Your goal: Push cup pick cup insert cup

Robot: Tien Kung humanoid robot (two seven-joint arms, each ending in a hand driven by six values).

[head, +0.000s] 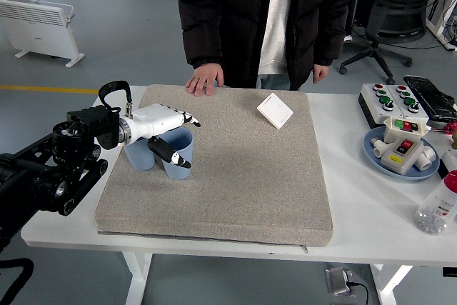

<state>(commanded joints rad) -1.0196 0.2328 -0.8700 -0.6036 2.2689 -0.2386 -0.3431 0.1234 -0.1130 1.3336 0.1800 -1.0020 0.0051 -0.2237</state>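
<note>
Two light blue cups stand side by side on the left part of the grey mat. One cup is on the left and the other cup is just to its right, touching it. My left hand is white with black fingertips and hovers over both cups. Its fingers are spread above the rims and its thumb reaches down in front of the right cup. It holds nothing. My right arm is out of view.
A person in a black jacket stands at the far side, one hand resting on the mat's far edge. A white switch plate lies on the mat. A button box, a blue plate of parts and a bottle are at the right.
</note>
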